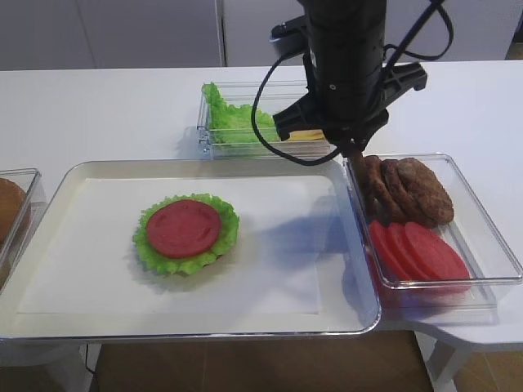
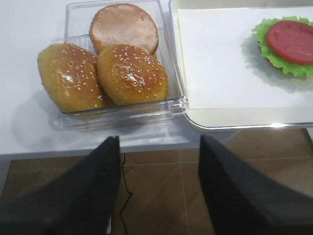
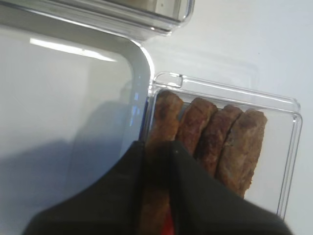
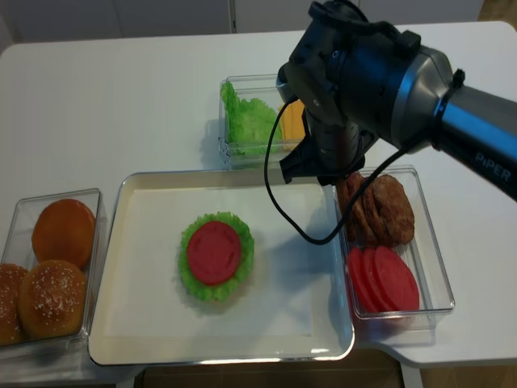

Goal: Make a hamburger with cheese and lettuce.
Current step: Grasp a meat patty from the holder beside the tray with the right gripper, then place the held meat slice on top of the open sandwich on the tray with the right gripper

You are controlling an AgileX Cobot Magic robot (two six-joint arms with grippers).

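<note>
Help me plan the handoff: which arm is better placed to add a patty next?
Right. Its gripper is closed on a patty in the bin; the left gripper hangs open near the buns.

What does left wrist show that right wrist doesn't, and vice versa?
Only left wrist: the sesame buns in their clear bin, the hamburger topped with tomato over lettuce, and the open left claw hanging over the floor off the table edge.
Only right wrist: the brown patties standing in their clear container, with the right claw closed on the leftmost one.
Both: part of the white tray.
</note>
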